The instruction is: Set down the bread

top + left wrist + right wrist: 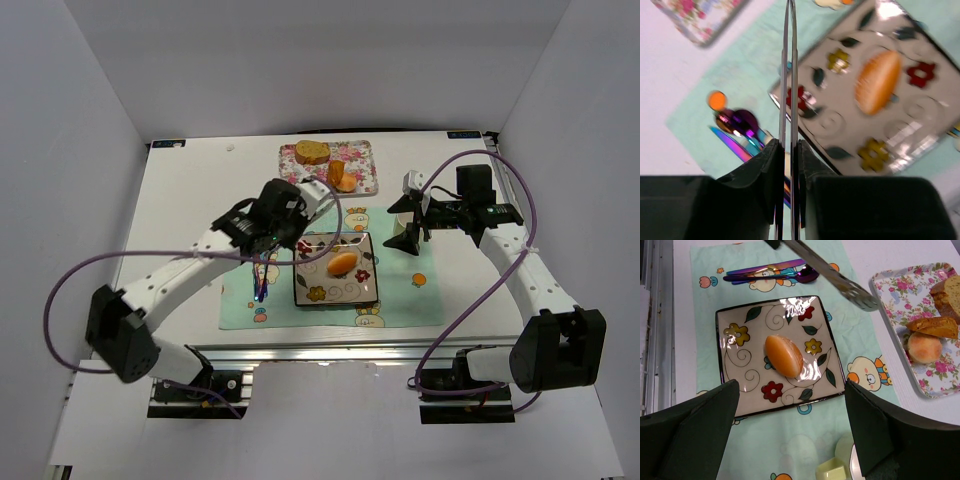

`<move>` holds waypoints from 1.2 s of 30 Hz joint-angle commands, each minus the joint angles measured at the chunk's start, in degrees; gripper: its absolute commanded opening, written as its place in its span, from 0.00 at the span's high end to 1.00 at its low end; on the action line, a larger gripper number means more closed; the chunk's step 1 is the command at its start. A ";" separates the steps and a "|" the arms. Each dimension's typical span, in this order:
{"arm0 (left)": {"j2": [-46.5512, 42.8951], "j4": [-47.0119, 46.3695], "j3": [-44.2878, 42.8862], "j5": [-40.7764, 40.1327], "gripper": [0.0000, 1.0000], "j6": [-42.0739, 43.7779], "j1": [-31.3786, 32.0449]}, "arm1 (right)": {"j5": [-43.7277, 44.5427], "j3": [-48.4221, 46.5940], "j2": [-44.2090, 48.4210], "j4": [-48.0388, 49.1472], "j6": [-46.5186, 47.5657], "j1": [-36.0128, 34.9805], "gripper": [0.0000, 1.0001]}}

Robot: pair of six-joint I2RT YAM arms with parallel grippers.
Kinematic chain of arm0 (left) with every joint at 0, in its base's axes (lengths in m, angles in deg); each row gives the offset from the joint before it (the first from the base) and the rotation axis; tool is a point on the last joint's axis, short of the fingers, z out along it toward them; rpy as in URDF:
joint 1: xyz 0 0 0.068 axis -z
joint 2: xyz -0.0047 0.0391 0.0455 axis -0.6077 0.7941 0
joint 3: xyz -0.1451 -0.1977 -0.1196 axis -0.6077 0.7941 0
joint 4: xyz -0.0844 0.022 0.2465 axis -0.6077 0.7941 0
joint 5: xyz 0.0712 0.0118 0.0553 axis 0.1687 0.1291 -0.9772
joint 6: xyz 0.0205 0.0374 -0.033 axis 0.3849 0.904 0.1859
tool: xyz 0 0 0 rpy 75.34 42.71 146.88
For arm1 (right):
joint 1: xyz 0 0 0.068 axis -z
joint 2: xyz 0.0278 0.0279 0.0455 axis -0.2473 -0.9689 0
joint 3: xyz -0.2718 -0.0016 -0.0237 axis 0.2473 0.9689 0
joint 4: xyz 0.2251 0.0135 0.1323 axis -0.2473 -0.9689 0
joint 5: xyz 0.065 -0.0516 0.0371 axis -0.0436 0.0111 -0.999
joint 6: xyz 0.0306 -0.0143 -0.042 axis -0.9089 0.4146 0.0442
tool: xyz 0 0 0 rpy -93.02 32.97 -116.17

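An orange bun [343,263] lies on the square flowered plate [315,293]; it also shows in the right wrist view [784,356] and the left wrist view [877,82]. My left gripper [300,215] [789,145] is shut on metal tongs [789,65], whose blades are pressed nearly together with nothing between them. The tong tips [860,297] hang over the mat between the plate and the floral tray [360,150], which holds several bread pieces [926,346]. My right gripper [405,225] [790,390] is open and empty, above the mat just right of the plate.
Iridescent purple cutlery [260,280] [770,271] lies on the teal mat [400,300] left of the plate. A small pale-green item [832,470] sits on the mat under my right gripper. White walls close in the table on three sides.
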 commanded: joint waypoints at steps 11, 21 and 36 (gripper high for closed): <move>25.22 -12.00 -20.41 -19.67 0.61 17.16 -2.19 | -1.93 -0.08 1.18 2.17 0.31 0.60 0.10; 28.84 -14.02 -25.45 -17.66 0.58 10.49 -2.54 | -1.93 1.51 1.44 2.43 0.22 1.13 0.11; 32.27 -12.80 -27.64 -14.67 0.49 8.54 -2.63 | -2.19 2.38 1.88 2.43 0.22 1.92 0.11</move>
